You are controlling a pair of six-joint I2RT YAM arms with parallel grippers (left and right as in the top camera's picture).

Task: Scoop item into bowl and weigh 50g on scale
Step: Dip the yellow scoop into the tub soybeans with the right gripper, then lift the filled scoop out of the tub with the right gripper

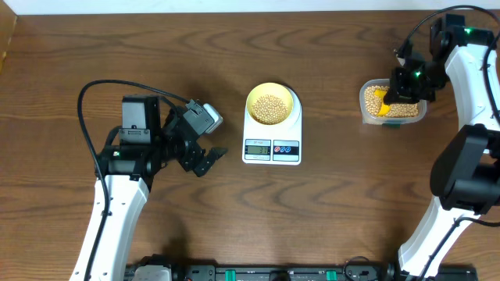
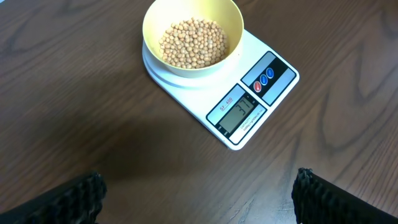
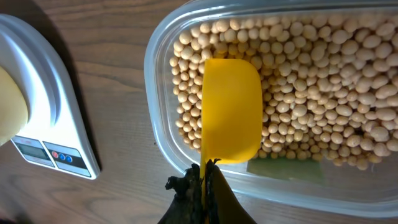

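Where the overhead view looks down on the table (image 1: 70, 47), the scale (image 1: 272, 134) sits in the middle with the bowl (image 1: 252, 97) on its platform, toward 12 o'clock from its display (image 1: 257, 148). Beans (image 1: 271, 108) lie in the bowl. At 9 o'clock from the scale, a little apart, the left gripper (image 1: 211, 158) hangs over bare wood, jaws spread and holding nothing. Out at 2 o'clock from the scale a clear tub (image 1: 367, 92) holds more beans. The right gripper (image 1: 401, 92) is over it, clamped on a yellow scoop (image 1: 380, 102).

In the left wrist view, the bowl is at 12 o'clock, its floor covered by a layer of beans. The scale body runs from it toward 4 o'clock, ending in the display and a red and two blue buttons (image 2: 262, 79). The digits are too faint to read surely. Both fingers (image 2: 65, 202) show only as dark tips at 7 and 5 o'clock, wide apart, with wood between them.

In the right wrist view, the fingers at 6 o'clock pinch the scoop's thin handle edge-on. The scoop's cup rests over the beans near the tub's 9 o'clock wall, showing plain yellow. The scale's front corner and a sliver of bowl sit at 9 o'clock, apart from the tub.
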